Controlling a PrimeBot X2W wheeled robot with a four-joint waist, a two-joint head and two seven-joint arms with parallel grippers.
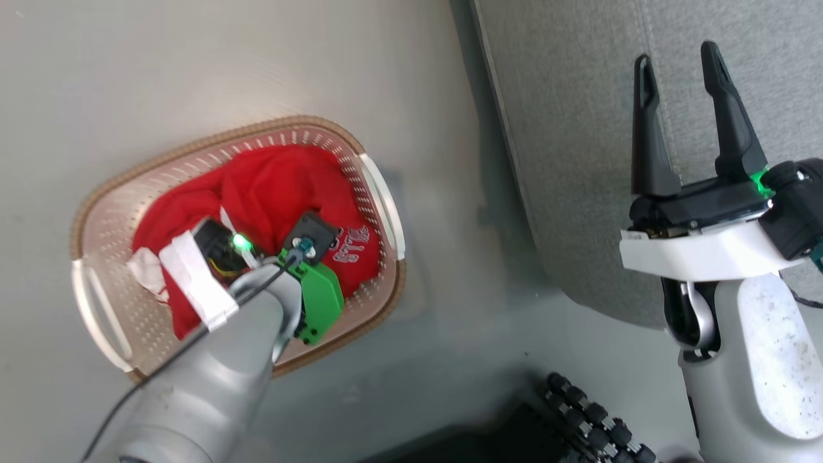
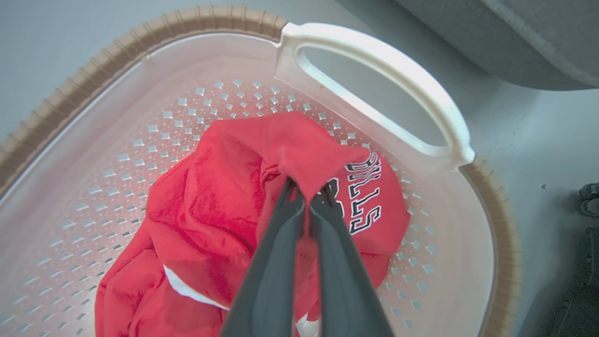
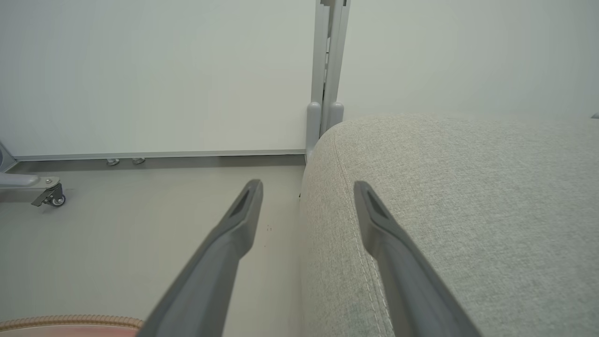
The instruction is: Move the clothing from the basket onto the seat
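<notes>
The red clothing (image 1: 276, 186) lies bunched in the cream basket (image 1: 109, 212) on the floor, its black-and-white lettering facing up near the right wall. My left arm reaches down into the basket. In the left wrist view my left gripper (image 2: 306, 189) is shut on a raised fold of the red clothing (image 2: 224, 206), beside the lettering. A white panel shows at the pile's lower edge. My right gripper (image 1: 681, 77) stands open and empty above the grey seat (image 1: 578, 128), at its left edge. The right wrist view shows the right gripper (image 3: 308, 192) over the seat's (image 3: 468, 196) rounded corner.
The basket's white handle (image 2: 412, 89) and brown rim (image 2: 140, 32) surround the left gripper closely. Bare floor (image 1: 450, 193) separates basket and seat. A dark wheeled base (image 1: 578, 411) sits at the bottom. A wall and a grey post (image 3: 327, 70) stand behind the seat; a caster (image 3: 56, 199) is at the left.
</notes>
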